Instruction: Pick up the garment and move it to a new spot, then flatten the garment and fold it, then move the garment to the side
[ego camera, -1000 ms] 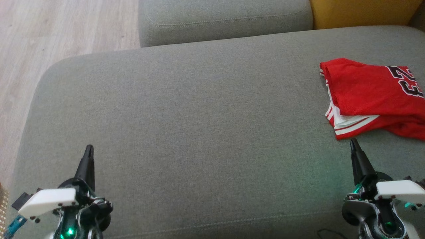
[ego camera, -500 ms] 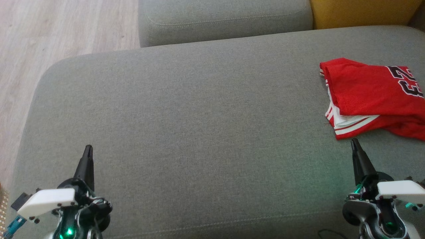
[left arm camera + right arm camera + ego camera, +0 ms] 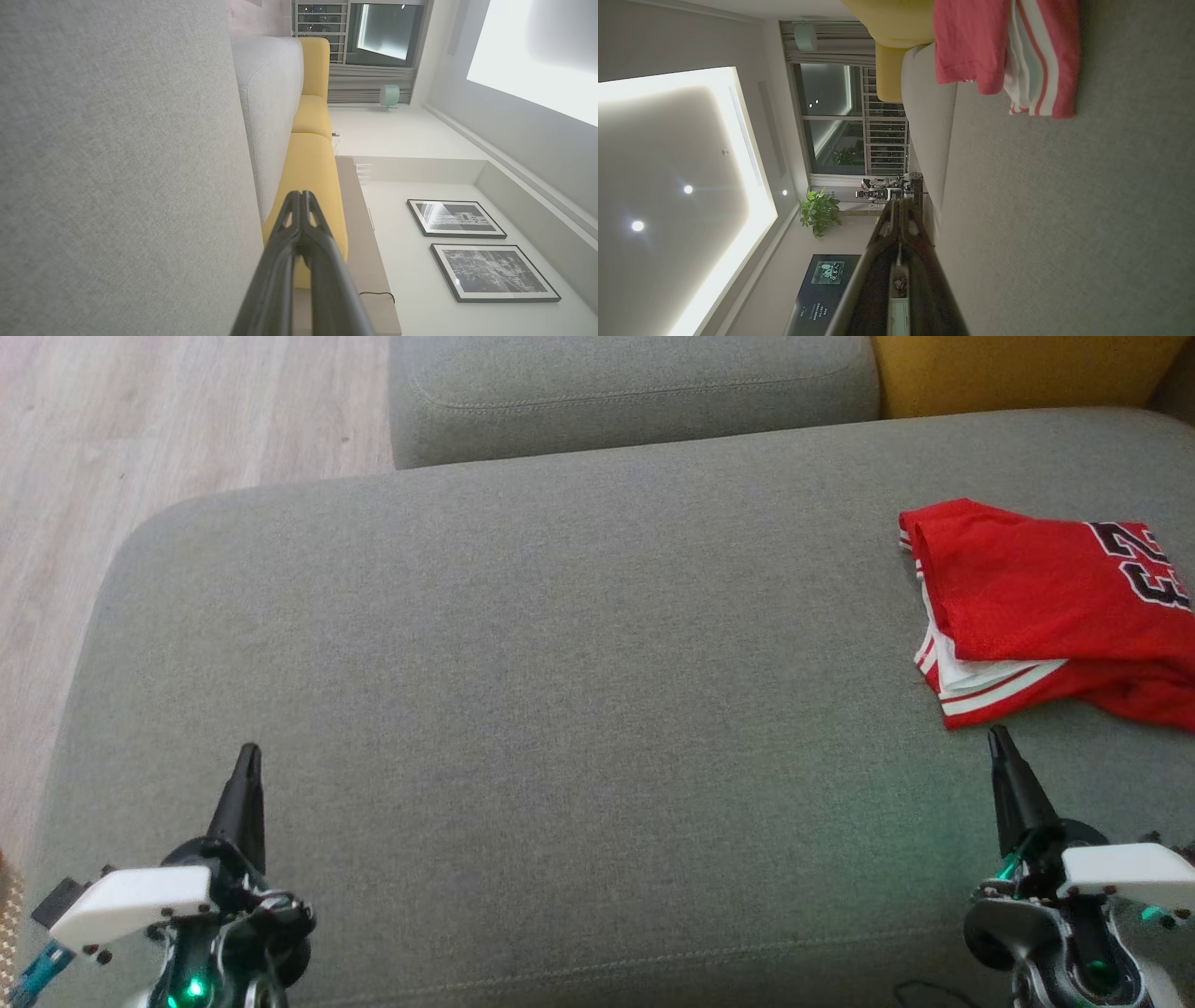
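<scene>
A red garment (image 3: 1046,602) with white stripes and a black number lies folded at the right edge of the grey sofa cushion (image 3: 560,709); the right wrist view shows the garment (image 3: 999,51) near its top. My right gripper (image 3: 997,737) is shut and empty, its tip just in front of the garment's near edge and apart from it. Far to the left, my left gripper (image 3: 248,753) is shut with nothing in it, above the cushion's front left part. In the wrist views the left gripper (image 3: 300,196) and right gripper (image 3: 900,203) have their fingers pressed together.
A second grey cushion (image 3: 635,392) lies behind, with a yellow cushion (image 3: 1018,373) at the back right. Wooden floor (image 3: 140,448) runs along the left. The cushion's left side drops off to the floor.
</scene>
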Robot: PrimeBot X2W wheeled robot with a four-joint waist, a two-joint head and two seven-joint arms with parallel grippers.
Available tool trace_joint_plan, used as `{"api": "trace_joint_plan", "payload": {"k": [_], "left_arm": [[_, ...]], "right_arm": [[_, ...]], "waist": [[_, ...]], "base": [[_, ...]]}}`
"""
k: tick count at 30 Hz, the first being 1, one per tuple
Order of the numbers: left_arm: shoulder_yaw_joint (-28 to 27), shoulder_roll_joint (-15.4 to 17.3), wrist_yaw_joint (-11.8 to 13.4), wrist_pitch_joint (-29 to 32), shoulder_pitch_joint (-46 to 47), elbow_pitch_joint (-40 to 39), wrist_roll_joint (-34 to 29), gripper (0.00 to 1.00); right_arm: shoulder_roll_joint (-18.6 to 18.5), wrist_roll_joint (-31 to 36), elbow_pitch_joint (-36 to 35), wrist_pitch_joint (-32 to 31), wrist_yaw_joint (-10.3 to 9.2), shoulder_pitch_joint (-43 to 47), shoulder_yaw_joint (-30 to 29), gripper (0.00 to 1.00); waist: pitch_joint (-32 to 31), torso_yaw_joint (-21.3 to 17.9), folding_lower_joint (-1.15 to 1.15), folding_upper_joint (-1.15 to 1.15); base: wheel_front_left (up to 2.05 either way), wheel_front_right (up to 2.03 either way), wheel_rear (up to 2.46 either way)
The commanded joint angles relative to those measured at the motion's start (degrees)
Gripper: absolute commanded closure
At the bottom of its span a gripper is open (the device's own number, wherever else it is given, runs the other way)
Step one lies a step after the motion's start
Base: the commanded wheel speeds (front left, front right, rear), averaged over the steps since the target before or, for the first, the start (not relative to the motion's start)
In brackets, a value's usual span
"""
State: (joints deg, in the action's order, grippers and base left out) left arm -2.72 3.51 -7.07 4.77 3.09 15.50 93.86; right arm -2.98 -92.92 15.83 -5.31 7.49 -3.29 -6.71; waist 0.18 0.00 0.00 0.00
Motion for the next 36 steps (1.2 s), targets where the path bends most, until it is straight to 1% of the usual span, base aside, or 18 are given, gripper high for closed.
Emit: {"api": "trace_joint_plan", "payload": {"k": [1,36], "left_arm": [[-2.15,0.56,-0.42,0.39,2.96,-1.53,-0.33,1.00],[-2.78,0.12,-0.42,0.89,3.01,-1.49,-0.85,1.00]], "right_arm": [[-0.54,0.03,-1.85,-0.47,0.00,-2.81,1.06,1.00],[-0.28,0.34,-1.83,-0.77,0.00,-2.84,0.69,1.00]], "waist": [[0.00,0.00,0.00,0.00],[0.00,0.00,0.00,0.00]], "base": [[0.00,0.00,0.00],[0.00,0.00,0.00]]}}
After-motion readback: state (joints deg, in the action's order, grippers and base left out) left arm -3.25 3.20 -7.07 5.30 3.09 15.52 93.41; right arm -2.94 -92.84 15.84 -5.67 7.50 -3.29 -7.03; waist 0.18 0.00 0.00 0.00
